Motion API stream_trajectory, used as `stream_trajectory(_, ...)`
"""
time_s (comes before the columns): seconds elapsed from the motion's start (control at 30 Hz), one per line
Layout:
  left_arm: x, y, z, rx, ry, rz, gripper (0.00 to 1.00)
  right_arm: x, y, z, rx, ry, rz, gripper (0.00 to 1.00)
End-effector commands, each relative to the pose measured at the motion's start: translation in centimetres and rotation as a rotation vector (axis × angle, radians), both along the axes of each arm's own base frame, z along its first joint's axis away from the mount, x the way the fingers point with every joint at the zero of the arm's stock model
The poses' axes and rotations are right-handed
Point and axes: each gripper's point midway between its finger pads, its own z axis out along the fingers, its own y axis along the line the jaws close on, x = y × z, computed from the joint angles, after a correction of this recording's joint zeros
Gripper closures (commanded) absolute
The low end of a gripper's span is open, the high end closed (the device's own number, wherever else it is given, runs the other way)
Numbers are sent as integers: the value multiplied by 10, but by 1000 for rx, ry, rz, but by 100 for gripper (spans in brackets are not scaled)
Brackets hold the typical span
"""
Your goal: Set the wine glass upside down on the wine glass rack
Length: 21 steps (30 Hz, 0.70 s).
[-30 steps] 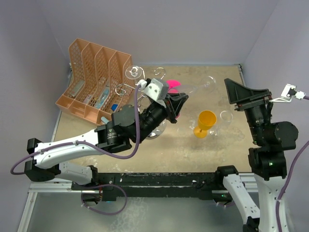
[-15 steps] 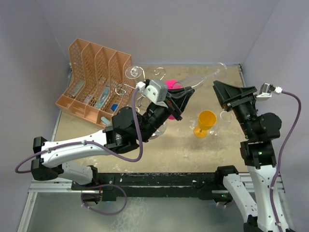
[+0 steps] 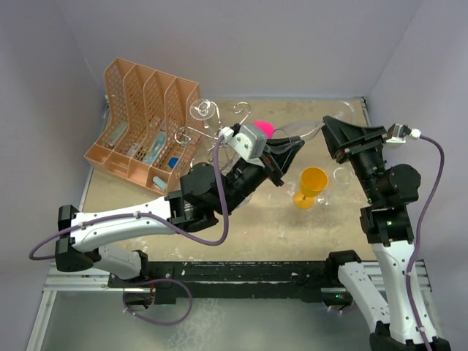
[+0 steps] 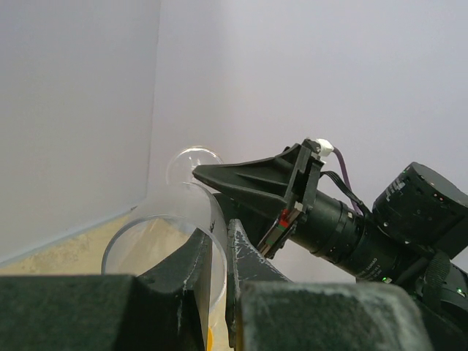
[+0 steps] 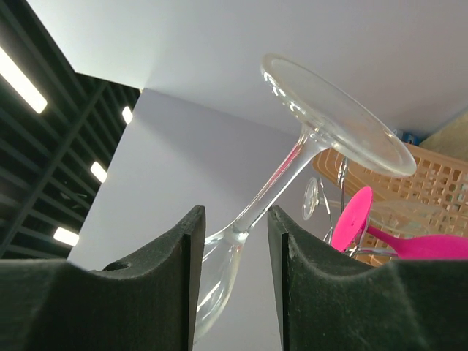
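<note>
The clear wine glass (image 3: 306, 131) is held in the air, lying nearly sideways, with its foot (image 5: 336, 121) pointing to the back right. My left gripper (image 3: 287, 152) is shut on the rim of its bowl (image 4: 157, 227). My right gripper (image 3: 329, 131) stands open, and the stem (image 5: 278, 175) runs between its fingers with a gap left. The wine glass rack (image 3: 208, 121), chrome wire with curled arms, stands behind the left arm, which hides its base. A pink glass (image 3: 262, 129) hangs on it.
An orange file organizer (image 3: 142, 124) stands at the back left. A yellow-orange glass (image 3: 311, 186) stands on the table right of centre, with another clear glass (image 3: 342, 177) beside it. Walls close the table at the back and on both sides.
The left arm has carried the wine glass to the right, toward the right gripper. The right gripper has swung left around the stem, and its fingers have narrowed.
</note>
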Motion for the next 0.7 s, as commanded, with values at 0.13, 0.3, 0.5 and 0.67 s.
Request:
stream_trajectory(0.13, -16, 2, 32, -86, -73, -77, 100, 5, 4, 9, 45, -12, 36, 63)
stream_trajectory(0.3, -16, -1, 26, -71, -72, -85, 100, 0, 7, 15, 58, -32, 59, 79)
stream_trajectory(0.5, -16, 1, 15, -43, -59, -84, 93, -15, 7, 29, 71, -109, 77, 100)
stream_trajectory(0.67, -13, 11, 2, -34, -18, -63, 78, -31, -1, 48, 69, -201, 35, 100)
